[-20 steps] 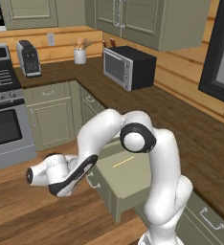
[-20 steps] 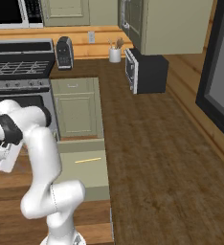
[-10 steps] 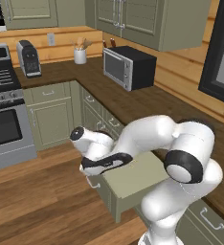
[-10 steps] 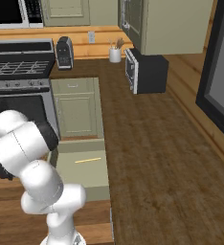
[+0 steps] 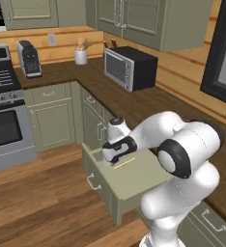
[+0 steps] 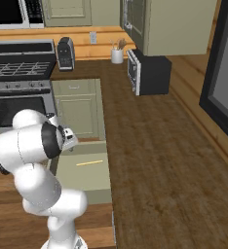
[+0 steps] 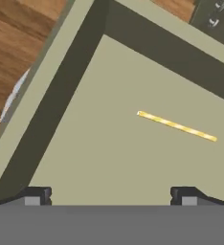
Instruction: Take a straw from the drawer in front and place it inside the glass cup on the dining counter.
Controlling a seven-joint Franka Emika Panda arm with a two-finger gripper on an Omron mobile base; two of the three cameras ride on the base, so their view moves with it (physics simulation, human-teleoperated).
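While straw [image 7: 176, 125] is lying loose on open drawer [image 7: 109, 158] floor, gripper [image 7: 110, 196] is hovering above, fingers [image 7: 37, 196] spread, empty; best centring over straw's middle, fingers straddling it crosswise, before descending.

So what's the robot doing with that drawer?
The white robot arm is reaching over the open sage-green drawer. A pale-yellow straw lies flat on the drawer's floor. The gripper hangs above it with its fingers spread wide, not touching the straw. So the drawer is pulled out, and the straw has not been picked up yet.
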